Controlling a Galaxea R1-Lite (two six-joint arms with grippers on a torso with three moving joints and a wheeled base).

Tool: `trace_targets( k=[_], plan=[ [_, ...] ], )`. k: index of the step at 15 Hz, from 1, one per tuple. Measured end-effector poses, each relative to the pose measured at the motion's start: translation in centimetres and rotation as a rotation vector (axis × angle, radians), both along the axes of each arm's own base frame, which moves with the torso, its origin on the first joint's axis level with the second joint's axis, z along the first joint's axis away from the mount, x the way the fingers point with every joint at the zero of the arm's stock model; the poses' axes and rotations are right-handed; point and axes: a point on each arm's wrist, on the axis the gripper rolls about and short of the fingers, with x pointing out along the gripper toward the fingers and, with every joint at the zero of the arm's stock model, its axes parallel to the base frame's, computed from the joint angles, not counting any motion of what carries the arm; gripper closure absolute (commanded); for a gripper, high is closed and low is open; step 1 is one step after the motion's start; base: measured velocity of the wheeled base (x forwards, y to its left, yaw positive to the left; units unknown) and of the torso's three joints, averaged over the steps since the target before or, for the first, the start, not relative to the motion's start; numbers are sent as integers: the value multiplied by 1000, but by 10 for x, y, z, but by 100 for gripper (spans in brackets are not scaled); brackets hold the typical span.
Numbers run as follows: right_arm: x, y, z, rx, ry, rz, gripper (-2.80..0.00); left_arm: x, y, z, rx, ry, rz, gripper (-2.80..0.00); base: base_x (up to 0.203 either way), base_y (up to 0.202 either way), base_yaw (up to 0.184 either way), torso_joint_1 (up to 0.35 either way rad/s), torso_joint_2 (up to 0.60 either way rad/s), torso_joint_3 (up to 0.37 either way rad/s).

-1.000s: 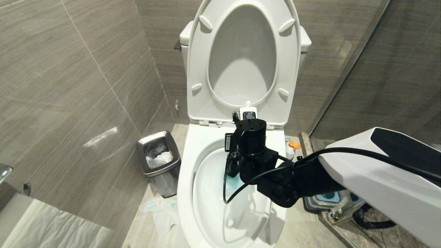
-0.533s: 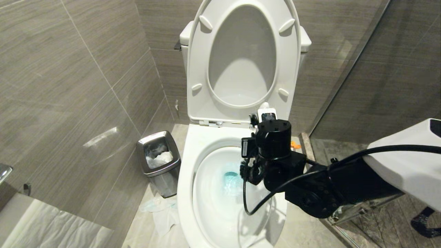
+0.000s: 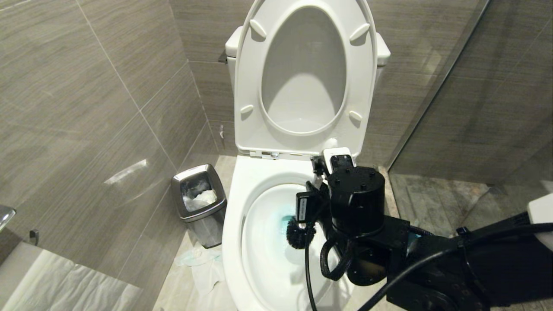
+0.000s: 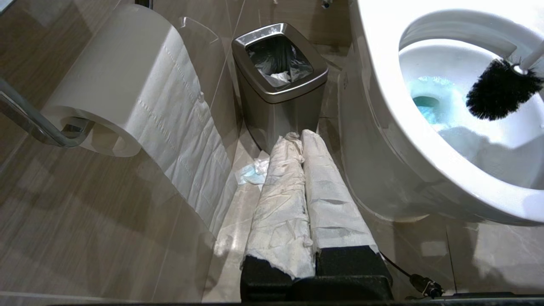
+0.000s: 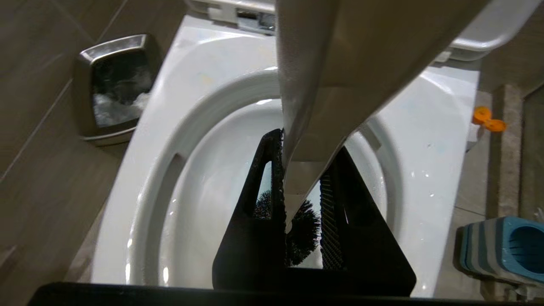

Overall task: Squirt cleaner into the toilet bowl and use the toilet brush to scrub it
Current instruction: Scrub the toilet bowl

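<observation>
- the right gripper [image 5: 301,199] is clenched on the toilet brush [image 4: 499,89] handle; its black head hangs below the claw, inside the toilet bowl [image 3: 242,190], over teal cleaner.
- scrubbing step; next, i'd guess, press bristles against the basin wall.
- left gripper [image 4: 304,140] parked, closed.

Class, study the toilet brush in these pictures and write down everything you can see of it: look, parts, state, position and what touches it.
The toilet brush has a round head of black bristles on a slim whitish handle that looks like plastic. The right claw is shut on the handle, its black fingers pressing either side. The brush slants down into the toilet bowl, its head inside the basin beside the teal-blue liquid. Whether the bristles touch the ceramic cannot be told. Its blue-and-grey holder stands empty on the floor beside the bowl.
</observation>
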Motion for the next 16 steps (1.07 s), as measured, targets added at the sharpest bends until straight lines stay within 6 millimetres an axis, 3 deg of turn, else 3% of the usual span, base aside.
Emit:
trace_targets(
  k=[4, 7, 12, 16],
  plan=[
    [-22, 13, -3, 12, 14, 65, 0, 0, 0, 0, 0, 0, 0, 0, 0, 0, 0, 0, 0, 0],
    [-17, 26, -1, 33, 0, 73, 0, 0, 0, 0, 0, 0, 0, 0, 0, 0, 0, 0, 0, 0],
    [18, 54, -4, 53, -45, 40, 0, 0, 0, 0, 0, 0, 0, 0, 0, 0, 0, 0, 0, 0],
    [60, 56, -9, 11, -85, -18, 0, 0, 0, 0, 0, 0, 0, 0, 0, 0, 0, 0, 0, 0]
  ],
)
